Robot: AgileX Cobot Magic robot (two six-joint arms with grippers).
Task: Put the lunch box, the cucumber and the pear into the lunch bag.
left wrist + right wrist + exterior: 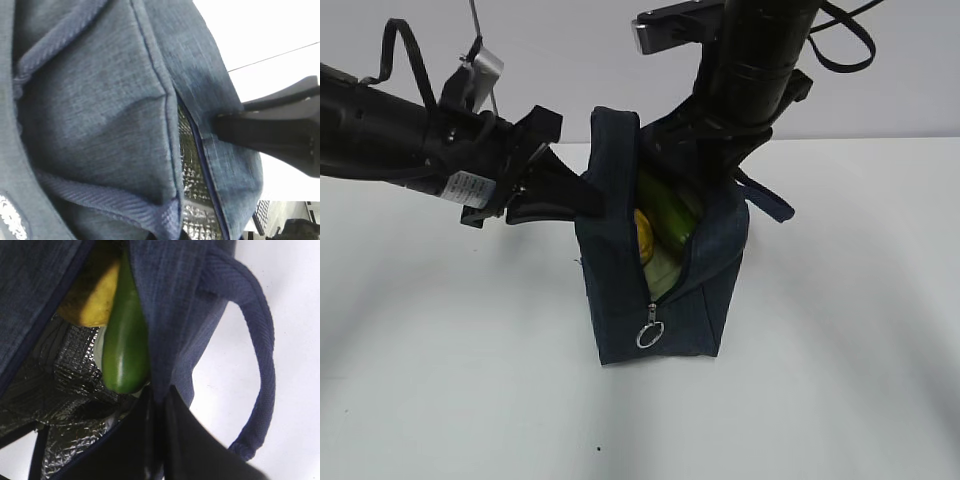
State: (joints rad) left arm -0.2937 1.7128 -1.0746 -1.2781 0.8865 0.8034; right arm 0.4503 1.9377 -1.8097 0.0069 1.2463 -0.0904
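Centrally, both grippers' fingers [270,132] pinch the woven navy lunch bag [620,290]; a smooth cucumber [125,350] lies on its crinkled foil lining [70,390].

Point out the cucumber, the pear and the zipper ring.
cucumber [125,340]: right wrist view, middle of its green body.
pear [95,300]: right wrist view, yellow skin beside the cucumber.
zipper ring [650,335]: exterior view, the metal loop.

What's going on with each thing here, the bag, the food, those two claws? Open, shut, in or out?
lunch bag: upright on the table, zipper open.
cucumber: inside the bag, leaning.
pear: inside, behind the cucumber.
lunch box: inside, pale green lid partly showing.
left gripper: shut on the bag's left edge.
right gripper: shut on the bag's right edge.
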